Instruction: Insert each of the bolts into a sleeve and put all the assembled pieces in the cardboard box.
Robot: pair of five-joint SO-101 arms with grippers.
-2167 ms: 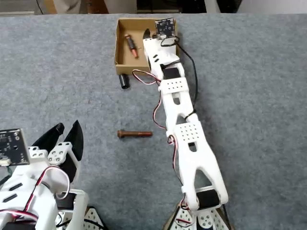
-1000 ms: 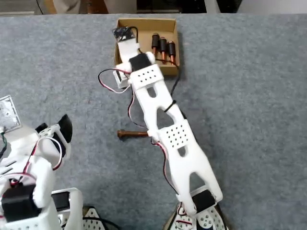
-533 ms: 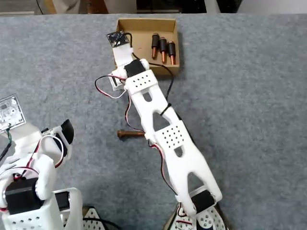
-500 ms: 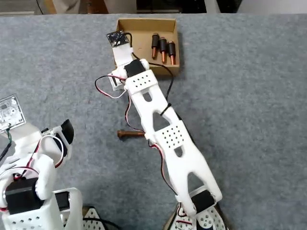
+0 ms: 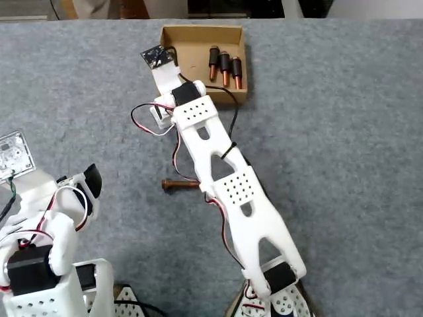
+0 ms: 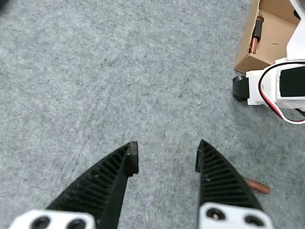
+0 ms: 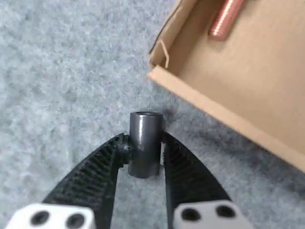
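sleeve (image 7: 145, 131): black, on the table just outside the near left corner of the cardboard box, as the high view has it; its open end is visible to the right wrist camera.
right arm's fingers (image 7: 107, 164): one on each side of the sleeve, both touching it, pinching it between them.
right arm (image 5: 225, 172): stretched across the middle of the table, its wrist over the box's left side.
cardboard box (image 5: 198, 28): open-topped, at the far edge of the table.
assembled pieces (image 5: 225, 66): three, each a copper bolt in a black sleeve, side by side in the right half of the box.
bolt (image 5: 180, 185): loose, copper-coloured, flat on the table well short of the box; its far end is hidden under the right arm.
left arm's fingers (image 6: 119, 167): spread wide, with nothing between them, over bare table at the near left; the loose bolt (image 6: 257, 186) lies well to the right of them.
table (image 5: 344, 132): covered in grey carpet-like cloth.
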